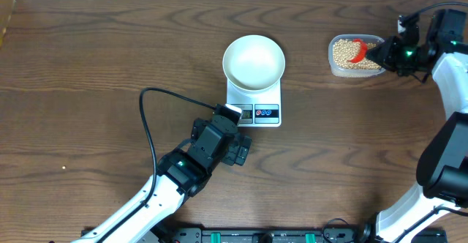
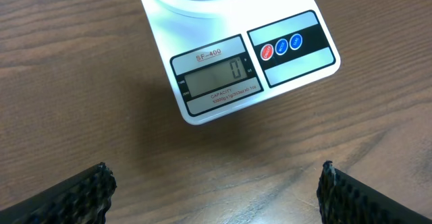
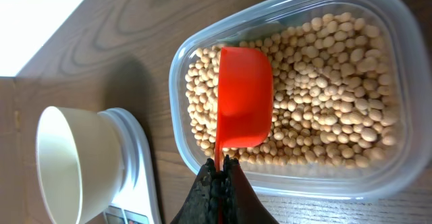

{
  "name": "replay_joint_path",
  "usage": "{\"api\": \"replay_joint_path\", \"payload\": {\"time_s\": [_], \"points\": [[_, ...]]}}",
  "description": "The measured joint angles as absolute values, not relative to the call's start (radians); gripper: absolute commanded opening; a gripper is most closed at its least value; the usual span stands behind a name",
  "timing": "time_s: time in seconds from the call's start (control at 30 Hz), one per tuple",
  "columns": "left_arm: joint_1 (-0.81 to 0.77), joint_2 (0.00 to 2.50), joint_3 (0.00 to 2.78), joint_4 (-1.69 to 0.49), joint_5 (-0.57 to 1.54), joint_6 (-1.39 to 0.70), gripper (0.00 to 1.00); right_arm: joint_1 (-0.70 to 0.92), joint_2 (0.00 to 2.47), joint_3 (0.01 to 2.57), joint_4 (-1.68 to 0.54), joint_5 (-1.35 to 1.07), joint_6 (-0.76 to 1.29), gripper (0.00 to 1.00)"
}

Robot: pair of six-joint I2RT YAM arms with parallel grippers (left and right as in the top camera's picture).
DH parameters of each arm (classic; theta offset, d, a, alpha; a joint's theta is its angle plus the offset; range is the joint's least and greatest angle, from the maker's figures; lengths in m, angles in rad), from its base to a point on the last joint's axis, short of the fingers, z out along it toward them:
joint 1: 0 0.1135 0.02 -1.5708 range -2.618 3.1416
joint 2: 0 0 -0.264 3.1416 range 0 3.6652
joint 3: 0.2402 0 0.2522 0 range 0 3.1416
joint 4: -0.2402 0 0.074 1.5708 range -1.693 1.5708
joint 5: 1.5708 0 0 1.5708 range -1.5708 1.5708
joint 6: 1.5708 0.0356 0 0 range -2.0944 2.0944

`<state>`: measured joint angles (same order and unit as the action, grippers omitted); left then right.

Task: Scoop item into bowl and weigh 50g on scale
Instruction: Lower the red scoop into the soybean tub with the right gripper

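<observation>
**Scoop held over the beans, bowl empty on the scale**

The scale (image 2: 236, 62) bore the marking "SF-400" above its grey display, which showed a single "0"; a line of small print beneath began with "CAPACITY", the rest too fine to read; red and blue round buttons sat in a dark panel to the display's right. The left arm reached in from the near edge of the surface (image 1: 88, 53), its fingers (image 2: 88, 190) spread wide apart just short of the scale's display end, gripping nothing. The right arm stretched toward the far right corner; its fingers (image 3: 219, 183) were closed tight on the thin handle of a red scoop (image 3: 244, 96), whose cup was turned on its side over the beans (image 3: 337, 109). Those beans filled a clear plastic tub (image 1: 355, 55) near the right edge; the white bowl (image 1: 253, 61) stood empty on the scale, at the surface's middle.
</observation>
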<state>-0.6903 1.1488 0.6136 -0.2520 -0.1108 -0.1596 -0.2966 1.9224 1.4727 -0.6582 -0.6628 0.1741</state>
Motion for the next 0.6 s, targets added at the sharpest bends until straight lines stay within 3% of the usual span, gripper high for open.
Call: {"api": "replay_joint_path", "payload": {"time_s": [0.6], "points": [[-0.690, 1.149, 0.613, -0.252, -0.111, -0.160, 0.98, -0.434, 1.923, 1.473, -0.715, -0.884, 0.109, 0.01]]}}
